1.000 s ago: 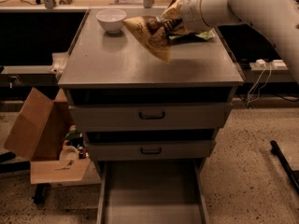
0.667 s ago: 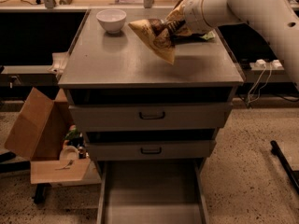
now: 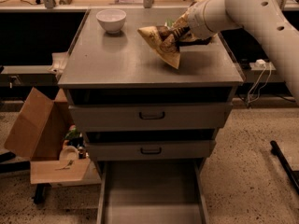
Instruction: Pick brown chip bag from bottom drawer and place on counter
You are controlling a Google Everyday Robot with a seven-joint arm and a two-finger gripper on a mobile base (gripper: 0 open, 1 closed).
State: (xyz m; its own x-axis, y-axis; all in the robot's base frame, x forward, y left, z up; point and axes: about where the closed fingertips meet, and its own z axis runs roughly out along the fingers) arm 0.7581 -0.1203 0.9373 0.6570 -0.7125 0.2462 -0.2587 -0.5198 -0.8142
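Note:
The brown chip bag hangs tilted over the right half of the counter, its lower corner close to or touching the surface. My gripper is shut on the bag's upper right part, at the end of the white arm that reaches in from the upper right. The bottom drawer is pulled out at the bottom of the view and its floor is bare. Part of the bag is hidden behind the gripper.
A white bowl stands at the counter's back left. Two upper drawers with black handles are slightly open. An open cardboard box with small items sits on the floor at left. A wooden bench with clutter runs behind.
The gripper and the bag have moved slightly right and lower over the counter. Nothing else has moved.

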